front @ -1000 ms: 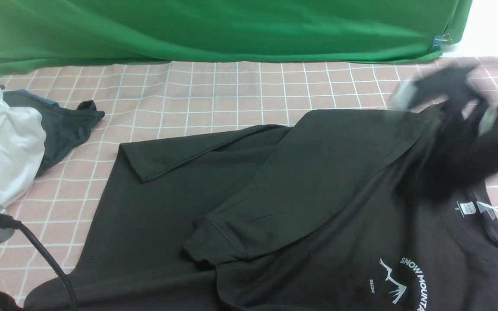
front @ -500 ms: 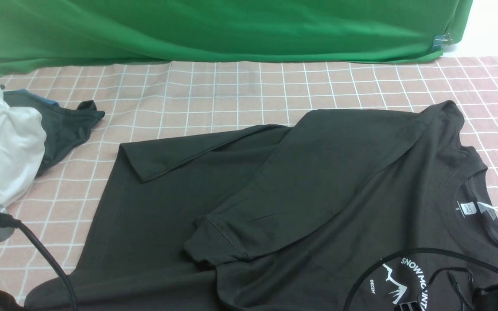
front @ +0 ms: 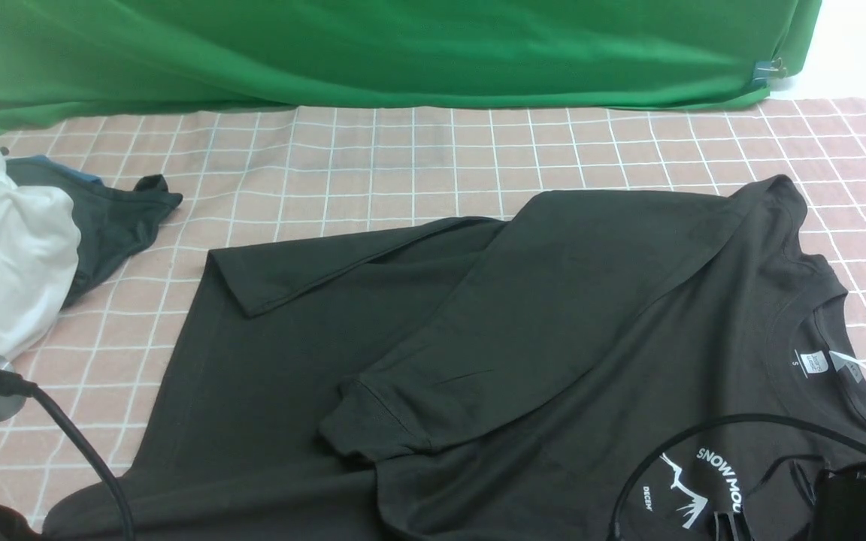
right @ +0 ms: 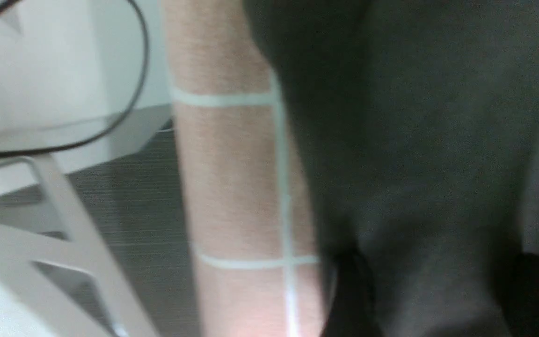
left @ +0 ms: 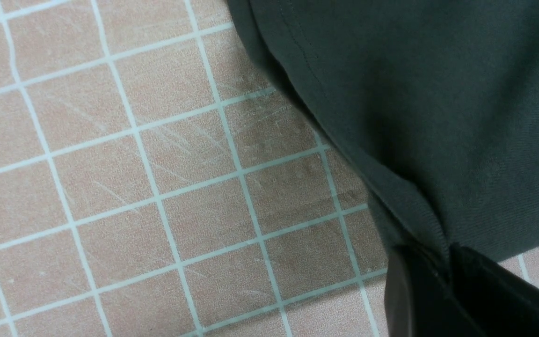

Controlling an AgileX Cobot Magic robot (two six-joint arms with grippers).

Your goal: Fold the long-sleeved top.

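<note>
The long-sleeved top lies spread on the checked table, black, with a white neck label and a white print near the front edge. One sleeve is folded across the body, its cuff near the middle. The bottom hem points left. In the left wrist view my left gripper is shut on an edge of the top. My right gripper stands open over the top by the table's edge, its fingers wide apart. The right arm shows at the bottom right of the front view.
A white garment and a smaller dark cloth with a blue edge lie at the far left. A green backdrop closes the back. A black cable crosses the near left corner. A white frame stands beyond the table's edge.
The right arm, a blur over the top's far right shoulder a second ago, has drawn back to the near right corner. The shoulder now lies uncovered. The left side has not moved.
</note>
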